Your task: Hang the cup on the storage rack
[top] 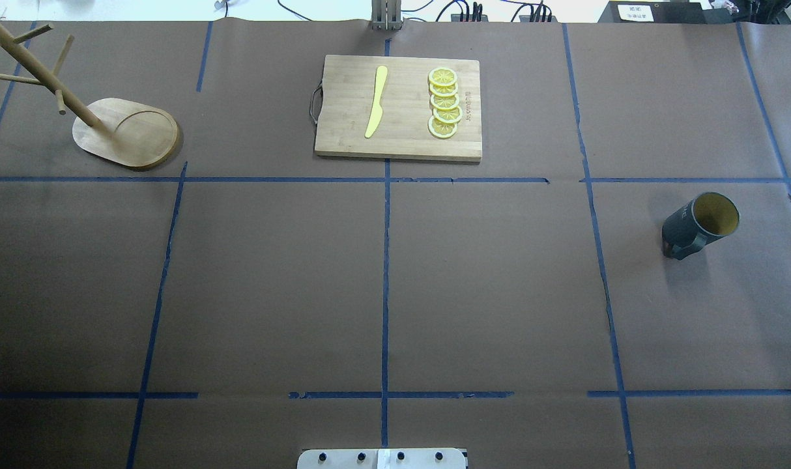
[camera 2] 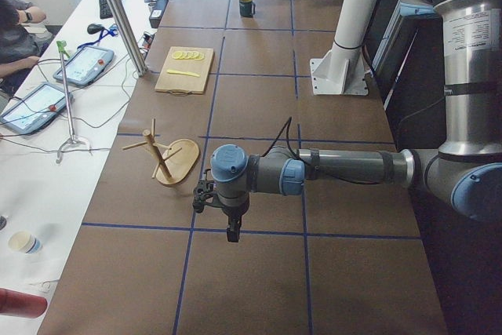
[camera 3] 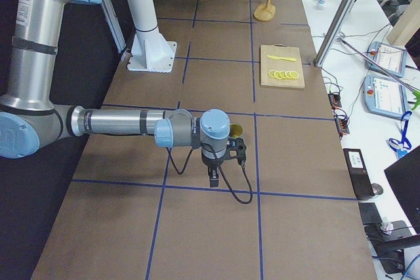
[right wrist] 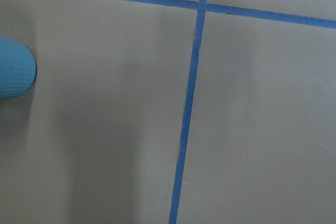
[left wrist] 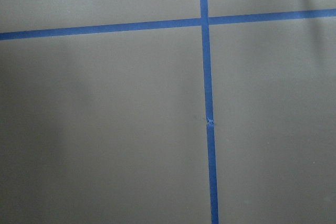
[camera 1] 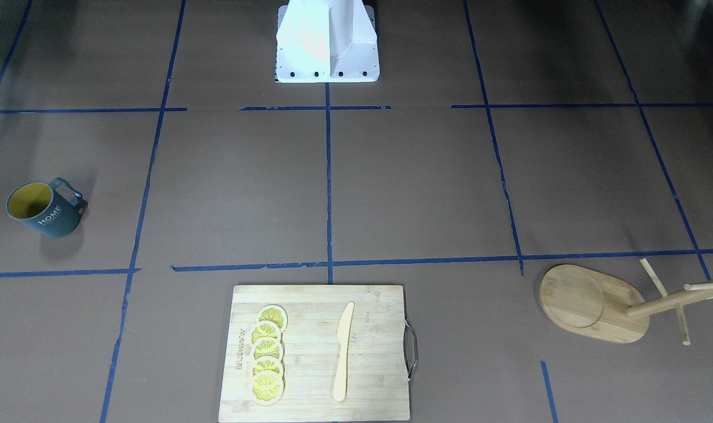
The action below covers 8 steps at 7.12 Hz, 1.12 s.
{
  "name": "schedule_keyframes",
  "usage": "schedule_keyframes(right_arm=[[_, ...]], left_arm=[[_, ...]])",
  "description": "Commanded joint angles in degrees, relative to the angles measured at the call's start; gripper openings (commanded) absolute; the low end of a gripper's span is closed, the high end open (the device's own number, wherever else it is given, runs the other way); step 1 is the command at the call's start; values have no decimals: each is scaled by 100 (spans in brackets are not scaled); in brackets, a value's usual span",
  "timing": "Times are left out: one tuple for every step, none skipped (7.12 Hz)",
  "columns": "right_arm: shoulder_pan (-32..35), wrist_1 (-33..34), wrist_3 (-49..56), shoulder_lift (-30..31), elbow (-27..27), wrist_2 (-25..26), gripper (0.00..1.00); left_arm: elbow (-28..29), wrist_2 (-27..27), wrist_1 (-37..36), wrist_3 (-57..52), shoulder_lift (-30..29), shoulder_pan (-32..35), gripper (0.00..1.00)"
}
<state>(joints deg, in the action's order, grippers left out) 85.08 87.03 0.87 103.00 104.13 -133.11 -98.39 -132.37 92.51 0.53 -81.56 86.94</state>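
Note:
The dark teal-grey "HOME" cup [camera 1: 45, 208] with its yellow inside stands upright on the robot's right half of the table [top: 698, 221], handle toward the robot. Its ribbed side shows at the left edge of the right wrist view [right wrist: 13, 74]. The bamboo storage rack [camera 1: 591, 302] stands at the far left [top: 125, 133], its pegs bare. The left gripper [camera 2: 233, 233] hangs over the table near the rack; I cannot tell whether it is open. The right gripper [camera 3: 213, 178] hangs just beside the cup [camera 3: 235, 130]; I cannot tell its state either.
A bamboo cutting board [top: 343, 140] with lemon slices [top: 444, 104] and a yellow knife [top: 376, 101] lies at the far middle. The white robot base [camera 1: 327, 44] stands at the near edge. A person and tablets [camera 2: 35, 103] are at a side table.

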Motion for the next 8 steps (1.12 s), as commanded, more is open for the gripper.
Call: schedule_keyframes(right_arm=[[-9, 7, -26, -165, 37, -13, 100], [-9, 7, -26, -366, 37, -48, 100], [-131, -2, 0, -560, 81, -153, 100], [-341, -97, 35, -579, 220, -154, 100], [-561, -603, 1, -579, 230, -128, 100], [-998, -939, 9, -597, 170, 29, 100], [-1368, -1142, -8, -814, 152, 248, 100], [-1624, -1179, -8, -825, 108, 285, 100]], left_arm=[[-5, -8, -22, 9, 0, -2, 100], [-5, -8, -22, 9, 0, -2, 100], [-13, -8, -22, 9, 0, 7, 100], [-5, -8, -22, 0, 0, -2, 100], [-13, -8, -5, 9, 0, -2, 100], [-14, -8, 4, 0, -9, -2, 100], [-14, -8, 4, 9, -43, -2, 100], [-14, -8, 13, 0, -70, -2, 100]])
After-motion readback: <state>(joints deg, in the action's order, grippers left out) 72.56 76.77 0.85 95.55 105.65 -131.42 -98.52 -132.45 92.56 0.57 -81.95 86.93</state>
